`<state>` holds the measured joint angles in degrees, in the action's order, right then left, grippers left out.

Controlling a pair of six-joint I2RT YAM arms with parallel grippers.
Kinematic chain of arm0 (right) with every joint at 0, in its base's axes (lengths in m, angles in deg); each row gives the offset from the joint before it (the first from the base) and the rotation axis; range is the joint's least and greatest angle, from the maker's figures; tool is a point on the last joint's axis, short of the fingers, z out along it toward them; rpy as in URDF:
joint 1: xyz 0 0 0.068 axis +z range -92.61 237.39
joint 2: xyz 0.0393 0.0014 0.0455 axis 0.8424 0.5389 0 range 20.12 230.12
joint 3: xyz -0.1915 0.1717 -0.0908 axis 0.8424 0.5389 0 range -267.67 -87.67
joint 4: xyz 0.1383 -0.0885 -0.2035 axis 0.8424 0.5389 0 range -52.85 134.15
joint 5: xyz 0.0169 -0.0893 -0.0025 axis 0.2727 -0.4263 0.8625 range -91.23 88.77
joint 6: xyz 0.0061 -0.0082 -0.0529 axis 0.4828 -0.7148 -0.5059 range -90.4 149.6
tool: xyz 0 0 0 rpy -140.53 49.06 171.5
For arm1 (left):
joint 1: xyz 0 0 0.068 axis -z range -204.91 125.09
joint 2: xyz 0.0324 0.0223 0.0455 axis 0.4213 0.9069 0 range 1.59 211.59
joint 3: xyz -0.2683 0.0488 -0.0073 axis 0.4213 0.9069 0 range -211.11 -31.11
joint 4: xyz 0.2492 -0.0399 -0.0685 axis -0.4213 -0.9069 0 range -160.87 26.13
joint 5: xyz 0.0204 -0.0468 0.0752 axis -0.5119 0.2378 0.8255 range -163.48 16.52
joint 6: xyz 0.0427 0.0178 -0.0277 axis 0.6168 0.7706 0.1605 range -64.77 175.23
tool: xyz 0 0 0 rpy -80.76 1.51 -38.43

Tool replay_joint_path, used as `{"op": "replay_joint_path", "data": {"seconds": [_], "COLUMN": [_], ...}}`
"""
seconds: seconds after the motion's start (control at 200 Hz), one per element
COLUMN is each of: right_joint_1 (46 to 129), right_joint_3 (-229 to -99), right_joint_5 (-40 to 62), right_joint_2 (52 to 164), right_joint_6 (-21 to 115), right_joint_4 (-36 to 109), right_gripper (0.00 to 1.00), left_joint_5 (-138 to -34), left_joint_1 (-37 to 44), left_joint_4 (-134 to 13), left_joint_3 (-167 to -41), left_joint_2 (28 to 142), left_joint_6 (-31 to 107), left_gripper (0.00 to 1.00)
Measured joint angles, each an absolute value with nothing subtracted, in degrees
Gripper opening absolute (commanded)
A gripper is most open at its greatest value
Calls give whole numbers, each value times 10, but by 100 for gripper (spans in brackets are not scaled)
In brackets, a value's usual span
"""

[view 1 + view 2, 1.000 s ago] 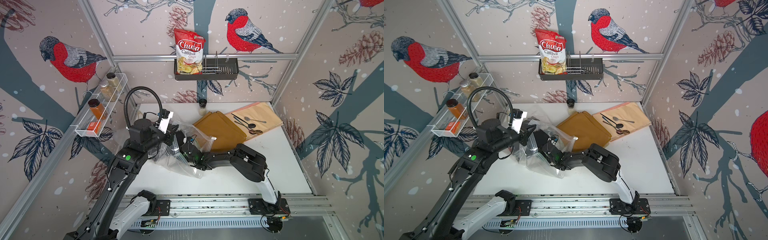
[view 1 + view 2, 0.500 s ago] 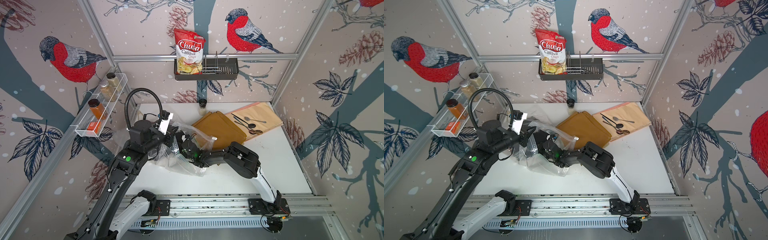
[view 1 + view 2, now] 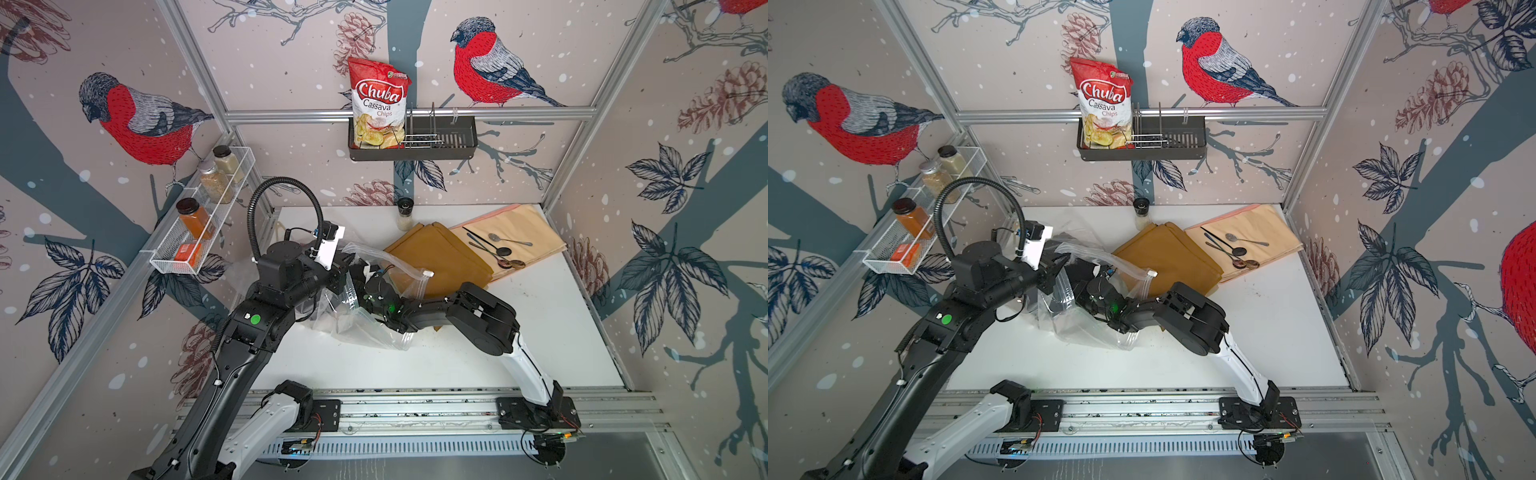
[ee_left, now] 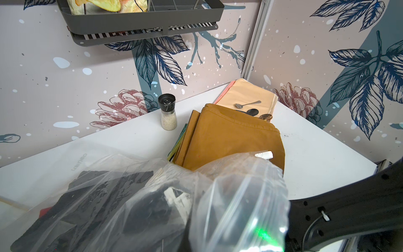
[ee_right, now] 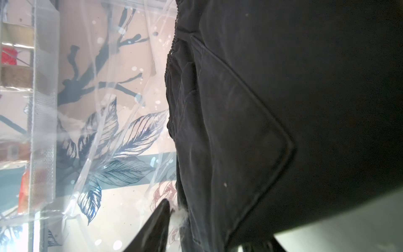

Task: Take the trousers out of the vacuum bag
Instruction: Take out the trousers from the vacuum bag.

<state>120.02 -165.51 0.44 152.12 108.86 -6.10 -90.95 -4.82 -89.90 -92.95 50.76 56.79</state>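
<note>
My left jaws were closed tight on the upper lip of the vacuum bag [image 3: 365, 328], holding its mouth raised off the tabletop [image 3: 540, 332]. My right jaws were deep inside that mouth, spread about halfway, with the folded dark trousers [image 5: 283, 87] filling the gap between them. One fingertip [image 5: 160, 218] touched the fabric's edge, but whether they had truly bitten I could not tell. A scrap of red fabric [image 4: 43, 212] showed beneath the dark pair, further in than my right jaws. The mustard trousers [image 3: 440, 257], with teal and yellow edges under them, lay outside the bag, behind my right jaws and just past the white zip slider [image 3: 428, 274].

To do this step well, I judged, I needed a full bite across the whole fold, not just its top layer, before drawing back. The pull should run straight out through the mouth, low and slow. Meanwhile my left jaws should hold the lip high and steady, so the film neither sagged onto the fabric nor dragged along with it. A snag at the zip edge seemed the likeliest trouble.
</note>
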Motion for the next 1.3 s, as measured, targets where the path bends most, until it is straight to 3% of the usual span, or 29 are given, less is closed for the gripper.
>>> {"op": "replay_joint_path", "data": {"seconds": [0.46, 0.9, 1.296], "right_joint_1": [1204, 1206, 1198], "right_joint_3": [-1762, -1810, -1971], "right_joint_5": [-3, -21, -12], "right_joint_2": [1614, 1628, 1699], "right_joint_6": [1093, 1074, 1076], "right_joint_4": [-65, -123, 30], "right_gripper": [52, 52, 54], "left_joint_5": [-898, -898, -898], "left_joint_1": [-48, -48, -48], "left_joint_4": [-899, -899, -900], "left_joint_3": [-920, -912, -912], "left_joint_2": [499, 490, 486], "left_joint_6": [568, 568, 568], "left_gripper": [0, 0, 0]}}
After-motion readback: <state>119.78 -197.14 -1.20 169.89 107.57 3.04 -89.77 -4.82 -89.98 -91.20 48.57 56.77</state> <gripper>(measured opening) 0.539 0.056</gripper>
